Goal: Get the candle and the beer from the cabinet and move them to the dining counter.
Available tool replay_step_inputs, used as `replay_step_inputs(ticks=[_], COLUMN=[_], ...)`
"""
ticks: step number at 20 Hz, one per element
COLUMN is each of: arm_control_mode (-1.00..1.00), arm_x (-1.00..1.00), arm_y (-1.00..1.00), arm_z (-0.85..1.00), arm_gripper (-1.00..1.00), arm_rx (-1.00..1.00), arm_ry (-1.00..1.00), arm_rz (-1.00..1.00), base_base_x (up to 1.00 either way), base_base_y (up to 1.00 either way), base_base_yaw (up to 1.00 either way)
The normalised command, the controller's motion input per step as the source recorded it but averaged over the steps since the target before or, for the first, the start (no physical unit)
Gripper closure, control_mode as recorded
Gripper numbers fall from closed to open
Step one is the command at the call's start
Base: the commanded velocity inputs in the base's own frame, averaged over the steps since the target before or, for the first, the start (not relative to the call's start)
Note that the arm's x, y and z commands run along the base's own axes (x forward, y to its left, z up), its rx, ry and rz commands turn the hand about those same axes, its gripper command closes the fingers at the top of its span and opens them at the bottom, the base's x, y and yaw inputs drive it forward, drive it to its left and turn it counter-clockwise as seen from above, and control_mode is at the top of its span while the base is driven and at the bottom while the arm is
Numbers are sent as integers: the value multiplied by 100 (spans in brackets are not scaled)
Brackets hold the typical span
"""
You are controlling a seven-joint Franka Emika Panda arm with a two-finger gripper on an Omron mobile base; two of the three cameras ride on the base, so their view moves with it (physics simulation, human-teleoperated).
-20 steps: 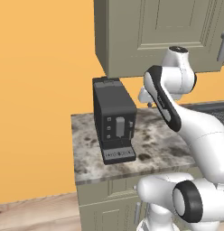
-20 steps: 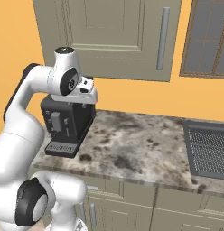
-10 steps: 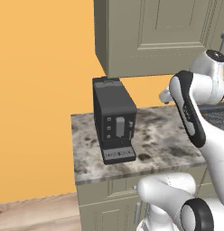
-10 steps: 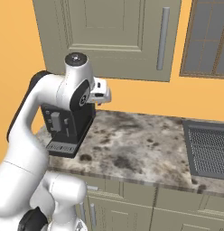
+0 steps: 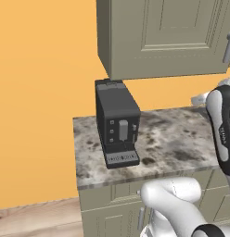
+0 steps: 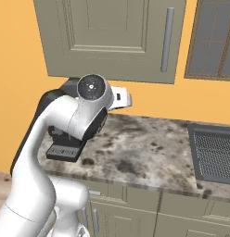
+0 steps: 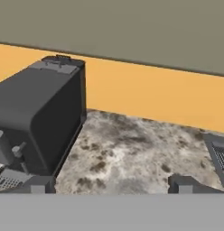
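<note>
The cabinet (image 5: 168,37) hangs on the orange wall with its panelled door shut; its long grey bar handle (image 6: 167,39) runs down the door's right side. My gripper (image 7: 111,187) hovers over the wall counter below the cabinet, open, its two dark fingertips wide apart with nothing between them. My white hand (image 6: 122,98) sits just under the cabinet's bottom edge, right of the coffee machine. The cabinet's underside (image 7: 132,27) spans the top of the hand view. The candle and the beer are hidden. The dining counter is out of view.
A black coffee machine (image 5: 117,122) stands at the left end of the mottled wall counter (image 6: 144,152). A dark grated tray (image 6: 214,152) lies at the counter's right end under a window (image 6: 214,37). Drawer fronts sit below the counter.
The arm has swung right and down, away from the coffee machine's top toward the middle of the counter. The gripper's fingers have spread wider.
</note>
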Motion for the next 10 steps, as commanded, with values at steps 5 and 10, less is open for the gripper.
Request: replay_step_inputs(ticks=[5,10], arm_control_mode=[-100,-100], arm_x=[-17,-20], arm_y=[-54,-49], arm_z=[54,53], arm_gripper=[-100,-100], arm_rx=[0,0], arm_ry=[-22,-22], arm_rz=[-8,-5], base_base_x=[0,0], base_base_y=[0,0], base_base_yaw=[0,0])
